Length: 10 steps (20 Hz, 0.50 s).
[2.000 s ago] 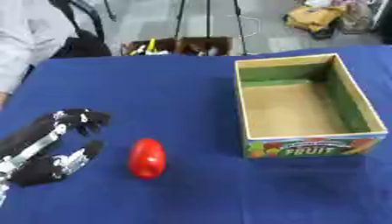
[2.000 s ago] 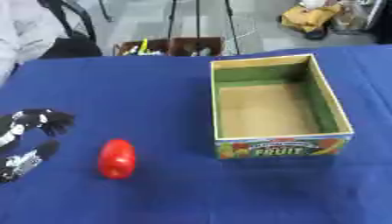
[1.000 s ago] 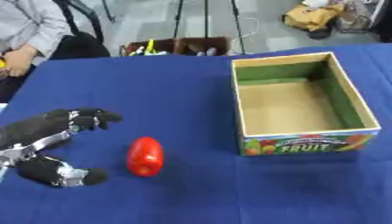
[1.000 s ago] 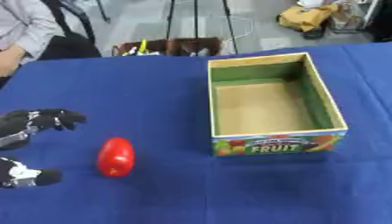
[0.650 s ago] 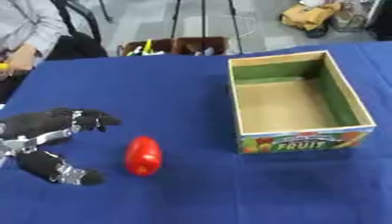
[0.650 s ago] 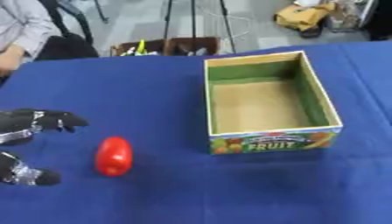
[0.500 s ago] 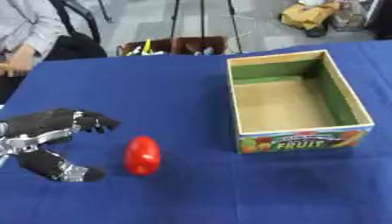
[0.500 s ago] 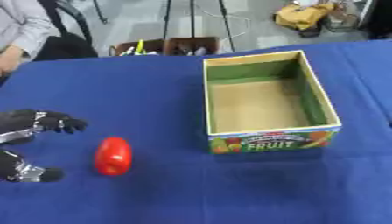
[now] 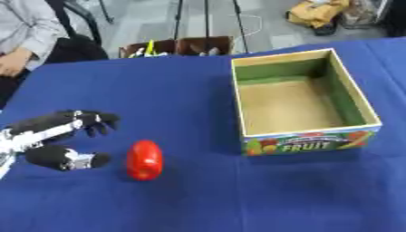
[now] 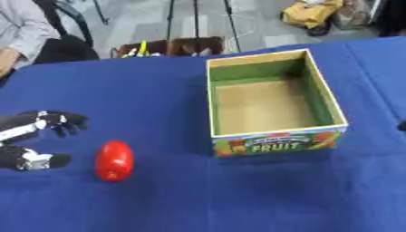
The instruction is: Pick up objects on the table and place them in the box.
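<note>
currently reaching: the robot's left hand [image 9: 60, 138] is hovering just left of the smooth red oval object [image 9: 144, 159], fingers and thumb spread apart in a wide c, holding nothing. the red object is lying on the blue tablecloth [image 9: 182, 99], well to the left of the open cardboard box with green inner walls and a fruit label [image 9: 302, 102], near its front corner. the box is looking empty. right hand barely showing, just a dark tip at the right edge. step in hand seems to be the approach to grasp; next move is calling for the hand sliding rightward until the fingers are bracketing the red object, then closing round it.
</note>
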Available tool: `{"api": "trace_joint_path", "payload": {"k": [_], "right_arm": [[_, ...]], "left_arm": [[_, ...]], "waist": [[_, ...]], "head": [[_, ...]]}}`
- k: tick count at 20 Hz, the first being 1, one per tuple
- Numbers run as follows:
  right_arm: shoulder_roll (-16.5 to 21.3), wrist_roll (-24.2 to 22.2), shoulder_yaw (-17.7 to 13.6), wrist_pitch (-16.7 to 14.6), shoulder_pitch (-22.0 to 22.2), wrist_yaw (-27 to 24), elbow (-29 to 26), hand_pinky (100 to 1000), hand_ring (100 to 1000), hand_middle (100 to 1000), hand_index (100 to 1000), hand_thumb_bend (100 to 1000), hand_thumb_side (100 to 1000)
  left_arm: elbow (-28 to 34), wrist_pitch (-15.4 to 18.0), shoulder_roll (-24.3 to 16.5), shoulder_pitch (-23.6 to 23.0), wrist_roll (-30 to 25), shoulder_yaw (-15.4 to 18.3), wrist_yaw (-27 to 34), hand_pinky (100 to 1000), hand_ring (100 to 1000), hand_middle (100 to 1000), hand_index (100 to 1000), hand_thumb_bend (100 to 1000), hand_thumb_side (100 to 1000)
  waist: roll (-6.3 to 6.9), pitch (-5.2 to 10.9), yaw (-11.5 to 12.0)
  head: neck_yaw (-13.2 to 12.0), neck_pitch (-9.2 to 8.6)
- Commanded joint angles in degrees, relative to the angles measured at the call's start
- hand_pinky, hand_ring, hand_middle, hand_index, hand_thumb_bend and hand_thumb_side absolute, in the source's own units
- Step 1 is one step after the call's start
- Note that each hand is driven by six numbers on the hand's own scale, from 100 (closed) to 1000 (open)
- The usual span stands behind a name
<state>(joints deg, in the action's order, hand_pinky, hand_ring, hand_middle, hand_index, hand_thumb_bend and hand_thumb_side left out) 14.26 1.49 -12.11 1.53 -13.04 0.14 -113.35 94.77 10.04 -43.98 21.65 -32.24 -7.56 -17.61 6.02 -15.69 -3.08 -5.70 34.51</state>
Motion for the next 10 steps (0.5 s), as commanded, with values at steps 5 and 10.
{"api": "trace_joint_path", "payload": {"k": [5, 10], "right_arm": [[1.2, -0.5, 0.1, -0.1, -0.2, 0.1, -1.2, 391, 298, 392, 516, 256, 704], [1.3, -0.7, 0.1, -0.2, -0.3, 0.1, -1.2, 392, 298, 392, 516, 257, 703]], "left_arm": [[-0.7, -0.7, -1.4, 1.9, 0.7, -0.9, 0.2, 722, 787, 829, 1000, 608, 907], [-0.9, -0.6, -1.2, 2.0, 0.5, -1.1, -0.3, 724, 789, 830, 1000, 611, 913]], "waist": [[-0.07, 0.81, -0.1], [-0.04, 0.64, -0.1]], "head": [[0.3, -0.37], [0.5, -0.57]]}}
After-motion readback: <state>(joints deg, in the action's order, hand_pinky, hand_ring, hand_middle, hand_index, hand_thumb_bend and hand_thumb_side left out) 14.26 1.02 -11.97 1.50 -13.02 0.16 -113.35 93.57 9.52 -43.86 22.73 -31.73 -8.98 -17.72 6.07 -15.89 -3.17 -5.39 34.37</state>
